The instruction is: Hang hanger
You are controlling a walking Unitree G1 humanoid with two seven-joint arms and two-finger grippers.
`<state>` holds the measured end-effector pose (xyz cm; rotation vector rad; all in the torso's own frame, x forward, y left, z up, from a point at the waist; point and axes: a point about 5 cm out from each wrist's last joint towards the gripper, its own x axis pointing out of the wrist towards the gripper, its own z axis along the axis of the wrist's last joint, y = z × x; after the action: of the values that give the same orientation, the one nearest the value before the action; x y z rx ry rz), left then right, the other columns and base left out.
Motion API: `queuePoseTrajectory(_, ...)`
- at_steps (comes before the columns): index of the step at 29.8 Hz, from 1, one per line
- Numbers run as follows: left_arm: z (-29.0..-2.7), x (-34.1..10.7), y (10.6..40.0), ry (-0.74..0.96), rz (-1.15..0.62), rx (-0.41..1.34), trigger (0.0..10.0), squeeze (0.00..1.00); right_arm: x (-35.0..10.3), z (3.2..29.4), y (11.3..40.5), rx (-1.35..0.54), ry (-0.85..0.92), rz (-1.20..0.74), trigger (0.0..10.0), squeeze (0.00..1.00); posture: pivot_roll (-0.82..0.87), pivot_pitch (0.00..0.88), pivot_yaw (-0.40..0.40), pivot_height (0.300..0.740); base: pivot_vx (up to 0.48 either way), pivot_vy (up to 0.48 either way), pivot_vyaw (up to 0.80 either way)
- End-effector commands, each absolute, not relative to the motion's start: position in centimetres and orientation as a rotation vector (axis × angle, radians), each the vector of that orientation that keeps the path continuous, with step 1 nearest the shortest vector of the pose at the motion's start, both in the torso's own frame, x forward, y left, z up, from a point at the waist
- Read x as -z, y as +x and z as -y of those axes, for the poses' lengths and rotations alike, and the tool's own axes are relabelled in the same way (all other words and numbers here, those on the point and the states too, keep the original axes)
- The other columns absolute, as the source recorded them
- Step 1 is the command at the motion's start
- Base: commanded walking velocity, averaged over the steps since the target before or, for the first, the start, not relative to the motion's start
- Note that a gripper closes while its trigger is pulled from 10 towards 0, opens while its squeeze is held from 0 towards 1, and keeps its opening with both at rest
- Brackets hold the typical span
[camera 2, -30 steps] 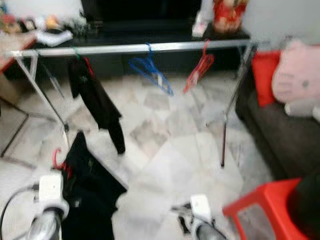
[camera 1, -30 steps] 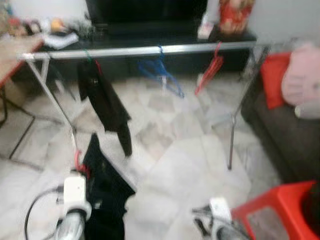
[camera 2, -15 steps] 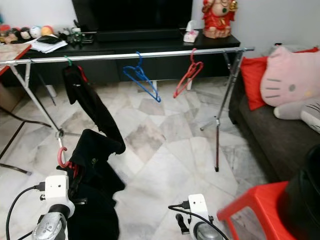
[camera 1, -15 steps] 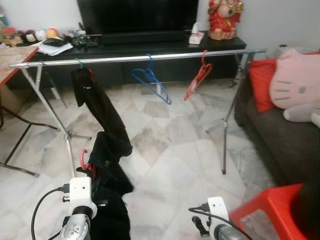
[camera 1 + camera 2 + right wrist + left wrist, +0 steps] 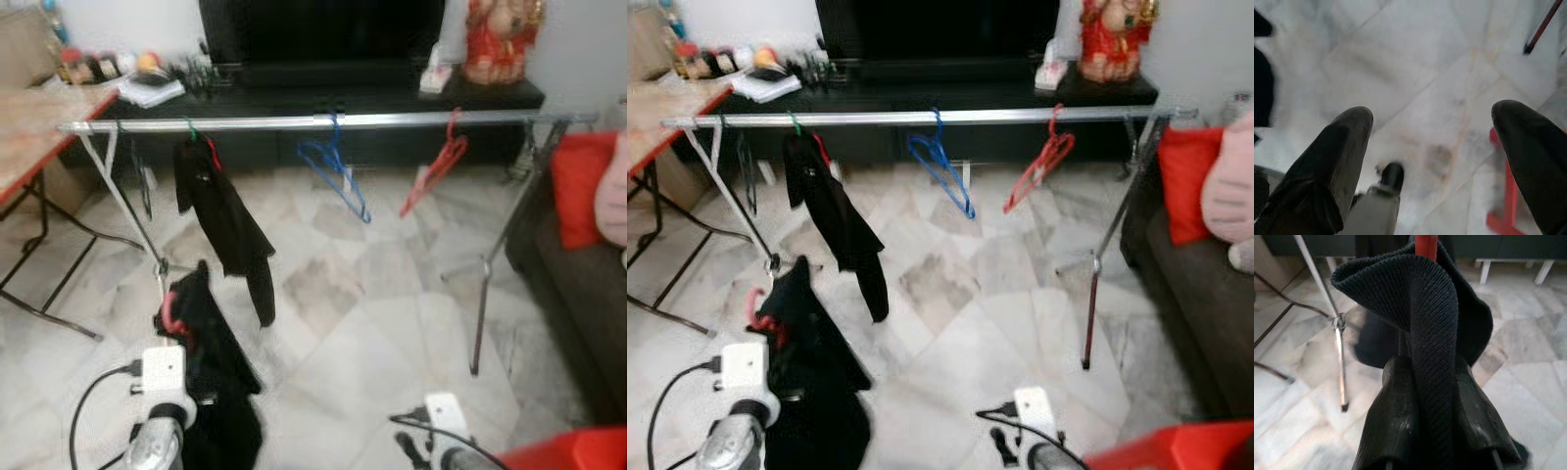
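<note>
Two fingers of my left gripper (image 5: 1422, 382) clamped the red hanger (image 5: 174, 315) with its black garment (image 5: 1435, 323) below the rail (image 5: 323, 121); my right gripper (image 5: 1435, 161) hung open.

— Where is there room on the rail (image 5: 921, 117)?

— Between the black garment (image 5: 835, 217) hanging near its left end and the blue hanger (image 5: 942, 166) at the middle there is a bare stretch. Another runs from the red hanger (image 5: 1040, 163) to the right leg (image 5: 1112, 235).

— What blocks the way?

— The left hand (image 5: 1425, 396) is clamped on a red-hooked hanger (image 5: 172, 315) draped in dark cloth, low beside the rail's left leg (image 5: 127, 217). A table (image 5: 39, 127) crowds the far left, a sofa (image 5: 1200, 294) the right, and something red (image 5: 1181, 452), perhaps a stool, sits by the right hand (image 5: 1435, 161), whose fingers are spread over bare floor (image 5: 960, 333).
</note>
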<state>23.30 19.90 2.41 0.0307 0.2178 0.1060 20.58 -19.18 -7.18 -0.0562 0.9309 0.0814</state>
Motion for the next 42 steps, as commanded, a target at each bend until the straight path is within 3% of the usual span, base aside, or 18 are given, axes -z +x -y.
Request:
queuePoseTrajectory(1,-20.6,-3.2,23.5,0.057,-0.182,-0.115,10.0,0.0,7.3,18.2,20.6,-0.101,-0.036,-0.93,10.0,0.0,-0.05,0.0,0.016,0.74,0.285,0.0,0.0)
queuePoseTrajectory(15,-19.5,-2.7,23.2,0.05,-0.209,-0.058,10.0,0.0,7.3,18.3,20.6,-0.102,-0.038,-0.936,10.0,0.0,-0.05,0.0,0.009,0.74,0.293,0.0,-0.39)
queuePoseTrajectory(38,-19.6,-2.8,23.2,0.061,-0.216,-0.069,10.0,0.0,7.2,18.2,20.8,-0.112,-0.038,-0.93,10.0,0.0,-0.05,0.0,0.012,0.74,0.302,0.0,0.0)
queuePoseTrajectory(42,-19.5,-2.7,23.2,0.06,-0.217,-0.071,10.0,0.0,7.2,17.7,20.9,-0.142,-0.05,-0.921,10.0,0.0,-0.05,0.0,0.014,0.74,0.304,0.0,0.8)
